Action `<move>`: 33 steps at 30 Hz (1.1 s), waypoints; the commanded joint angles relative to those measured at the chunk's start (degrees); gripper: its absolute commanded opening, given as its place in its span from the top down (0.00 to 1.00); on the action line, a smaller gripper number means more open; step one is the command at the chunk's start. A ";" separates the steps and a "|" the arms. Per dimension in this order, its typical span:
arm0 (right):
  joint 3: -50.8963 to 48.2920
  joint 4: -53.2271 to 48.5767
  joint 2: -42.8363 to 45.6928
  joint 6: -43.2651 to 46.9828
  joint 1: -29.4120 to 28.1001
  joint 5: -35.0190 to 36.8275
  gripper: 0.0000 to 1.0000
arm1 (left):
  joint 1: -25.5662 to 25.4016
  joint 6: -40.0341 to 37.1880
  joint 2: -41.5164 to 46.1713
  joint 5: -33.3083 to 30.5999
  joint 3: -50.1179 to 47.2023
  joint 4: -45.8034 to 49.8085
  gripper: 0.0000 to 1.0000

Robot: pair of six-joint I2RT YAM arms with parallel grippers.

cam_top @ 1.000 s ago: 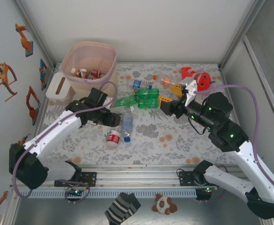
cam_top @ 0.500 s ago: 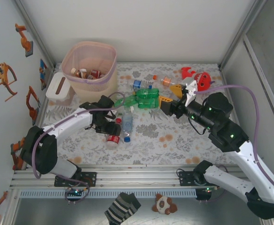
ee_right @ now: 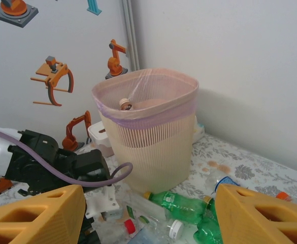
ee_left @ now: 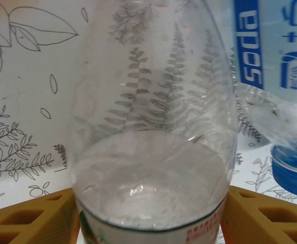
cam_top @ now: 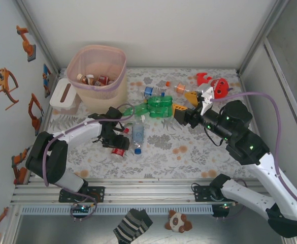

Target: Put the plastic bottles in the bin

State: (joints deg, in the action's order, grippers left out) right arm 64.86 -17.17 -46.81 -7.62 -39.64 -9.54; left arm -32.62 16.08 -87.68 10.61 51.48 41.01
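Note:
Several plastic bottles lie mid-table: three green ones (cam_top: 158,105), a clear blue-labelled soda bottle (cam_top: 137,132) and a clear red-labelled bottle (cam_top: 119,151). My left gripper (cam_top: 117,142) is low over the red-labelled bottle (ee_left: 153,127), open, one yellow finger (ee_left: 31,218) on each side of it; the bottle rests on the table. The soda bottle (ee_left: 270,61) lies just right of it. My right gripper (cam_top: 181,101) hovers by the green bottles (ee_right: 186,203), open and empty (ee_right: 148,203). The bin (cam_top: 119,66) stands at the back left with bottles inside, seen ahead as the bin (ee_right: 153,147).
A white slotted box (cam_top: 64,95) sits left of the bin. A red plush toy (cam_top: 219,87) lies at the back right. Two more bottles (cam_top: 151,91) lie behind the green ones. My left arm (ee_right: 52,162) crosses the floor in front of the bin.
My left arm has folded in and its gripper has come down toward me onto the red-labelled bottle, now straddling it. The right arm has not moved.

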 commanded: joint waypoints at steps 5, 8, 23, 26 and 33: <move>0.09 0.38 0.14 0.62 -0.44 0.22 0.32 | 1.57 -0.08 -1.12 1.57 -1.88 -2.07 0.32; 0.10 0.56 0.13 0.48 -0.44 0.20 0.32 | 1.78 -0.08 -1.67 1.76 -2.09 -2.51 0.32; 0.35 0.38 0.71 0.18 -0.44 -0.04 0.32 | 1.82 -0.09 0.65 0.69 -1.25 -1.12 0.41; 0.44 0.47 0.77 0.23 -0.44 -0.17 0.32 | 1.77 -0.14 2.91 -0.21 -0.24 0.65 0.42; 0.27 0.73 0.70 0.27 -0.44 -0.38 0.32 | 1.64 -1.30 9.61 -1.36 4.63 6.00 0.42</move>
State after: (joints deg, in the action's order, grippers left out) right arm 64.86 -17.15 -46.81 -7.62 -39.64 -9.56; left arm -31.09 16.01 -81.49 10.07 53.04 42.92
